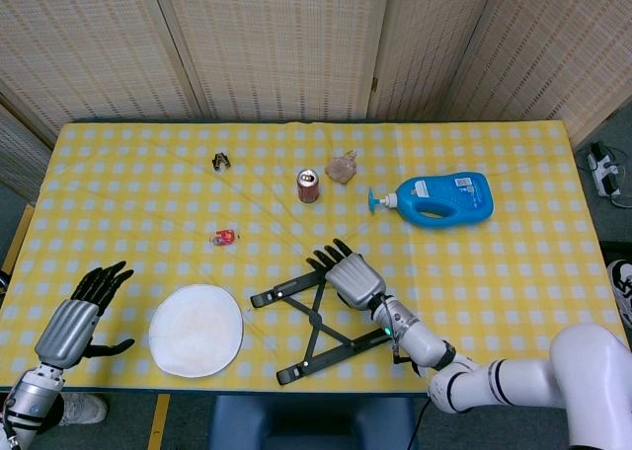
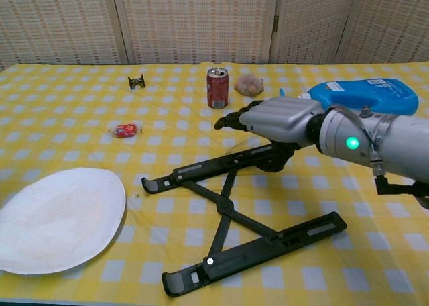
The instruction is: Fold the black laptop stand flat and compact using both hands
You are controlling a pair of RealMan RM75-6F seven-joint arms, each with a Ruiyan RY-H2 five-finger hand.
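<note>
The black laptop stand [image 1: 314, 328] [image 2: 228, 205] lies spread on the yellow checked cloth, two long bars joined by crossed struts. My right hand [image 1: 348, 277] [image 2: 278, 121] hovers just above the right end of the far bar, fingers stretched out to the left and holding nothing. A dark part under the palm sits close to that bar's end; I cannot tell whether it touches. My left hand [image 1: 79, 317] hovers with spread fingers over the table's front left corner, far from the stand; only the head view shows it.
A white plate [image 1: 196, 329] [image 2: 57, 217] lies left of the stand. Behind it are a red can [image 1: 308, 185] [image 2: 216, 86], a beige lump [image 1: 343, 166], a blue detergent bottle [image 1: 442, 197] [image 2: 365, 94], a small red item [image 1: 225, 236] and a black clip [image 1: 220, 159].
</note>
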